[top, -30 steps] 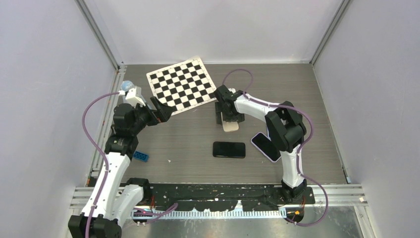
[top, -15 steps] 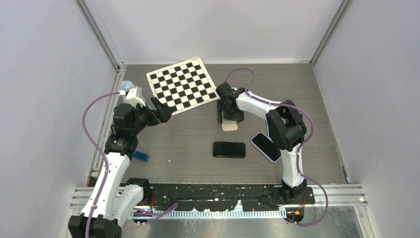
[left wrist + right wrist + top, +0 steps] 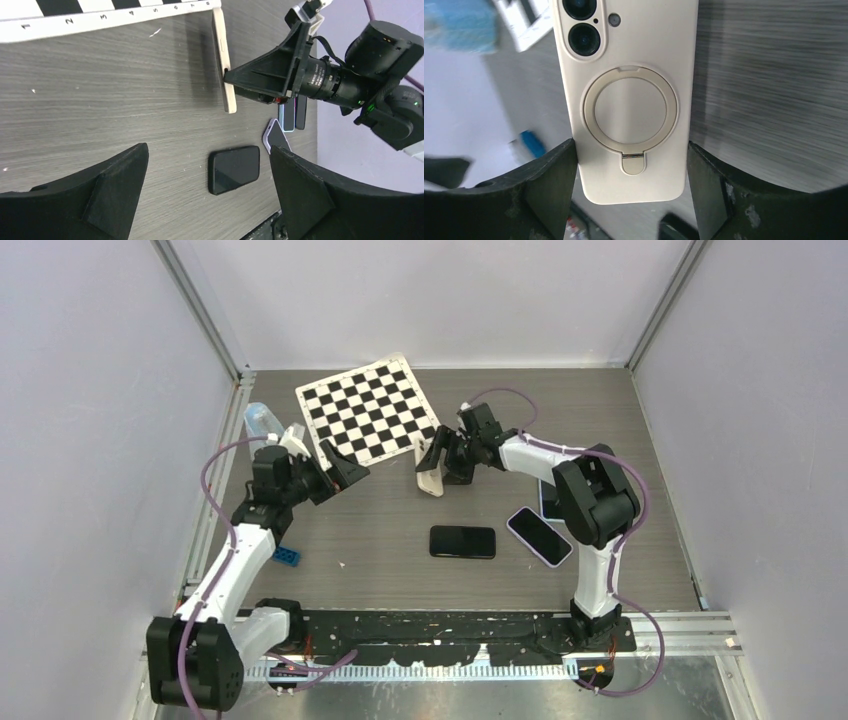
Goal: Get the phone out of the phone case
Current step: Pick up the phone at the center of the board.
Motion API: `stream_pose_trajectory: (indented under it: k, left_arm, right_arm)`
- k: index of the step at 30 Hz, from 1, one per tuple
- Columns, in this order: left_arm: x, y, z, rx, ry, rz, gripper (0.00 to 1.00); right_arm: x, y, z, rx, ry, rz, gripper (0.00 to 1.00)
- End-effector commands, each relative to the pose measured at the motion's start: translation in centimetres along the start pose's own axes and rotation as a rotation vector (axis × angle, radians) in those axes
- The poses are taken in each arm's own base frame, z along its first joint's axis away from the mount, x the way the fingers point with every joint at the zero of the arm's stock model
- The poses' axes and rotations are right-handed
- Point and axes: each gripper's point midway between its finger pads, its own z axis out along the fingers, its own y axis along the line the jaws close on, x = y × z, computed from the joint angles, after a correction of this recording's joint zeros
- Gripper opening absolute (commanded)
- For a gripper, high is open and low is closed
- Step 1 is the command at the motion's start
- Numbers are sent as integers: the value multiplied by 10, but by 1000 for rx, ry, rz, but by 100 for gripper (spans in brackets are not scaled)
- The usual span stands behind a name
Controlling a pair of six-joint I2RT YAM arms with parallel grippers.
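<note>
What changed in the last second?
The right pincer closed on the cased phone, tipped it up on edge and moved it left. The left pincer, open, swung right toward it. The black phone and lilac phone stayed put.

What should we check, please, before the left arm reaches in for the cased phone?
1. Right gripper clamps cream case by both long edges: ok.
2. Left gripper open and empty: ok.
3. Case in the left wrist's view, turned on edge, apart from the left gripper: ok.
4. Phone seated in the case, its lenses filling the cutout: ok.
5. Any corner of the case already peeled loose: cannot tell.
6. Black phone lying flat, apart from the case: ok.
</note>
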Motion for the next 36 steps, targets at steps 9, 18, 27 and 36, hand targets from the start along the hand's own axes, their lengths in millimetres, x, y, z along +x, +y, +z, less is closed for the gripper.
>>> stream_pose_trajectory:
  k: [9,18,27,36]
  left_arm:
    - [-5,-13,24,6,24,-81,93]
    - [-41,-19,13,-53,-163,-23,88]
    - [-52,-17,1,-89,-231,27,88]
    - [-39,-5,12,-162,-87,67,78]
  right_arm:
    - [-6,165,-68,-847,-19,-33,48]
    - [28,175,-44,-632,-27,-231,48]
    - [45,189,-50,-622,-6,-325,49]
    - [64,195,-50,-575,29,-378,49]
